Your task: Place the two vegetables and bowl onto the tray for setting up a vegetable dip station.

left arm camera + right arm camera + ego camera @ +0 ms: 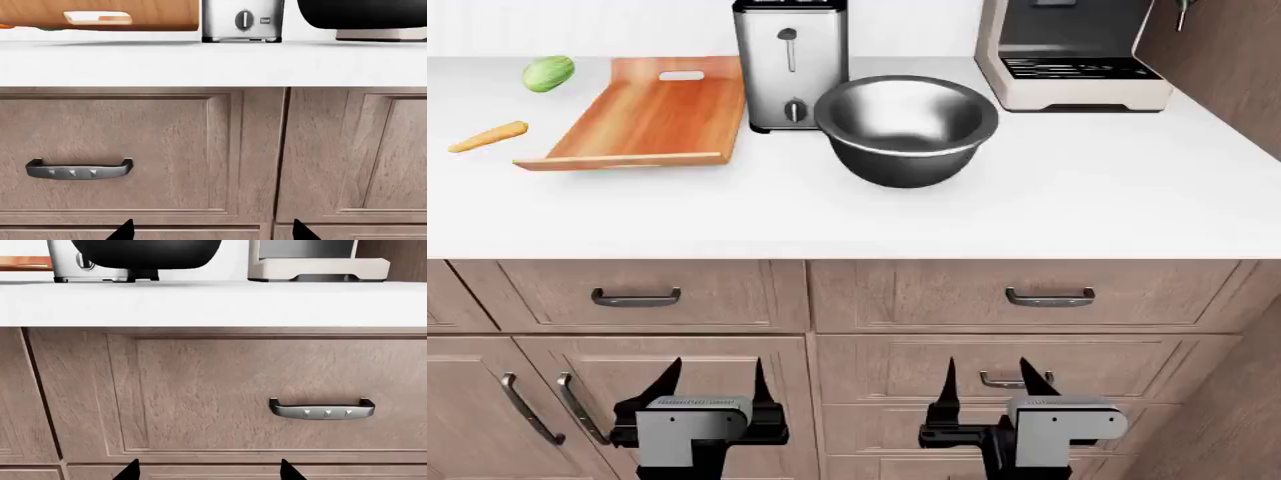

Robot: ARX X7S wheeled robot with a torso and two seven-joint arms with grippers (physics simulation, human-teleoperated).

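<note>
Both the left gripper and right gripper hang low before the drawers, jaws apart and holding nothing. Well beyond them on the white table, the bowl sits ahead of the right jaws. Farther off, beyond the left jaws, lie the tray, carrot and green vegetable, all off the tray.

Bare counter lies before and right of the bowl. The toaster stands touching or just beside the tray, crowding its right edge beside the bowl. Left of the tray, carrot and cucumber lie apart in open room.
</note>
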